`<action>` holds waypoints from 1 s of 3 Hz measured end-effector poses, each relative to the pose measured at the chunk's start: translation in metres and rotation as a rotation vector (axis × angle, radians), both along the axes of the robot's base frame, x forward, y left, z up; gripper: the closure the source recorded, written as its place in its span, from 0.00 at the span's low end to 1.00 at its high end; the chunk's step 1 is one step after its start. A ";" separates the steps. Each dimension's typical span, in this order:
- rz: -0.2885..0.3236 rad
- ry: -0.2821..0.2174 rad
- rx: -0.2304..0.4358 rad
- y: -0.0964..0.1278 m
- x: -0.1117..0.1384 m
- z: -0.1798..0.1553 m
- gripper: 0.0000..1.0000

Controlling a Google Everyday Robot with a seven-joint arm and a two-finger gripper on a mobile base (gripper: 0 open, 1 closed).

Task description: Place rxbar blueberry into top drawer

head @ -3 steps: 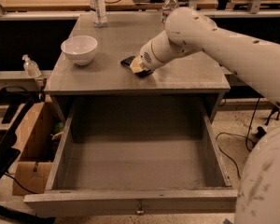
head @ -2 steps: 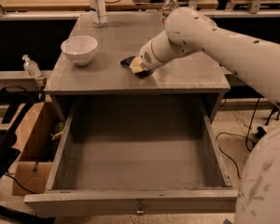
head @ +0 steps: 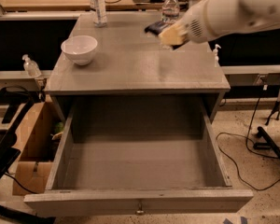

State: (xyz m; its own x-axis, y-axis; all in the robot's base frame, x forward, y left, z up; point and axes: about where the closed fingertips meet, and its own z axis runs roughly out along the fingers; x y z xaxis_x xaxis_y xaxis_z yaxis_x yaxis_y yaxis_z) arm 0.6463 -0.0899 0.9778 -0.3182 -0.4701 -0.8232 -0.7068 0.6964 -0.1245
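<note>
Bowl (head: pixel 79 48) sits at the left of the cabinet top (head: pixel 130 73), w/ a bottle (head: pixel 98 3) behind it at the back edge. Right of those, the bar (head: pixel 154 28) is up off the surface, pinched at one end by the gripper (head: pixel 169 34), which hangs over the back-right part of the top. Below, the drawer (head: pixel 140 162) stands wide open, so IMO: carry the bar fwd past the front edge, lower it well inside the walls, approx. mid-drawer, and let go low so it doesn't bounce or catch the rim.
</note>
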 end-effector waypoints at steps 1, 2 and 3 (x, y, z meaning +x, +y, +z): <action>-0.006 -0.056 -0.020 -0.031 -0.013 0.016 1.00; 0.000 -0.051 -0.009 -0.031 -0.025 0.008 1.00; 0.035 -0.047 0.020 -0.022 -0.058 -0.011 1.00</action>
